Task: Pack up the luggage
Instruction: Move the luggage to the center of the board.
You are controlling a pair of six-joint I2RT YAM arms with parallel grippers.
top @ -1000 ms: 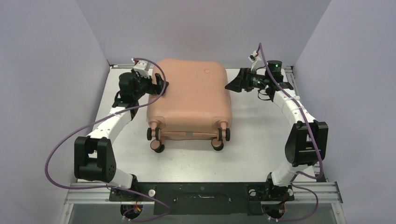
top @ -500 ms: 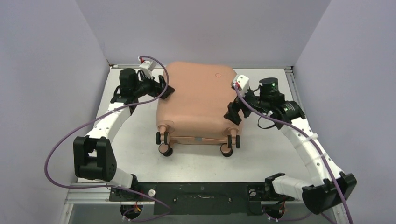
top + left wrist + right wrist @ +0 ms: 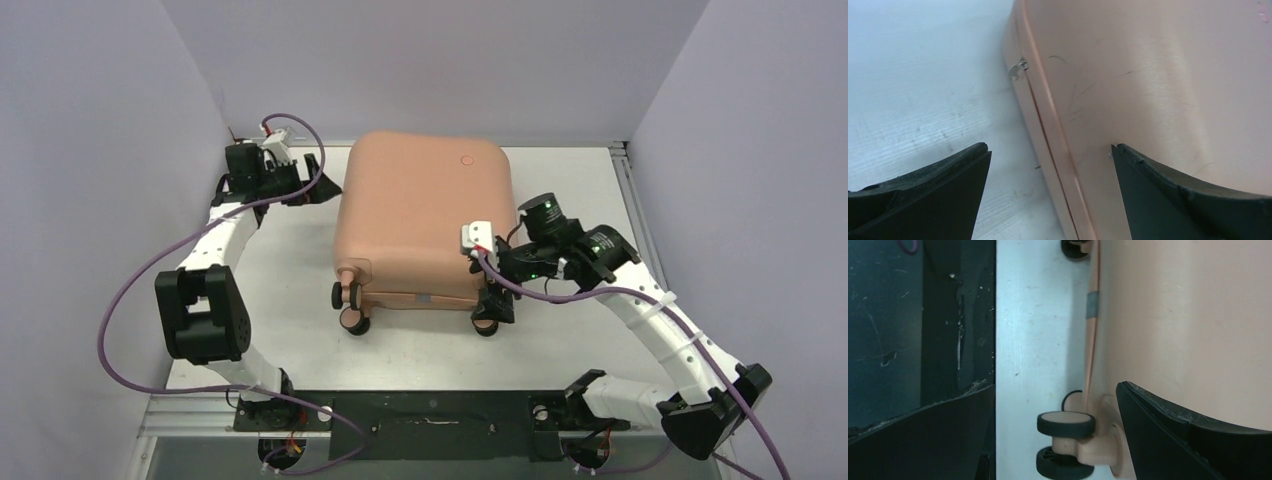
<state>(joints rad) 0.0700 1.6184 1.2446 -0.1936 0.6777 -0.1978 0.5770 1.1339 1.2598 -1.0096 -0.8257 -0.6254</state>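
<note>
Lilac walls (image 3: 100,150) box in a pale tabletop (image 3: 560,340). The salmon-pink luggage (image 3: 420,215) lies flat and closed at its centre, casters toward 6 o'clock and logo dot (image 3: 467,160) near 1 o'clock.

Compared with a second ago, the case sits a little further toward 3 o'clock. The right gripper (image 3: 495,297) has swung from the case's 2 o'clock corner to its 5 o'clock corner. The left gripper (image 3: 322,180) has backed off the shell toward the table's 10 o'clock corner and stands just apart from it.

Both sets of fingers are spread wide and pinch nothing.

The shell is smooth with rounded corners and faintly scuffed. Only the left wrist view picks out a small metal zipper pull (image 3: 1018,69). Only the right wrist view shows a pink-hubbed, black-tyred caster (image 3: 1066,424) between the spread fingers and a grey patch (image 3: 1091,304) on the seam.
</note>
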